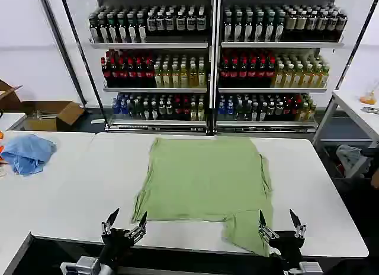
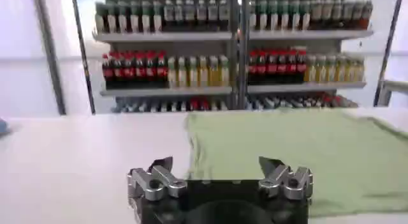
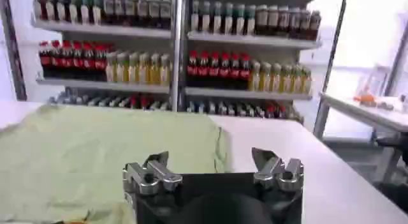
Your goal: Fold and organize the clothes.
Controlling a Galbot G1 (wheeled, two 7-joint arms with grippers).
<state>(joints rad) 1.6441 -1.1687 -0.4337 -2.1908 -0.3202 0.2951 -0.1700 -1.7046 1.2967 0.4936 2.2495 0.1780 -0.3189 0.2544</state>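
Soft green shirt [image 1: 204, 177] lay flat, both claws empty.
Left claw [image 1: 125, 223] and right claw [image 1: 280, 223] gaped wide; limp light cloth just ahead looked easiest pinched at its near hem.

No legible text, brand, number or sign: bottle labels on the shelves [image 1: 210, 44] too small to read.

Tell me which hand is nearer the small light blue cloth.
Left. The left hand is on the light blue cloth's side; the right hand sits across the green shirt.
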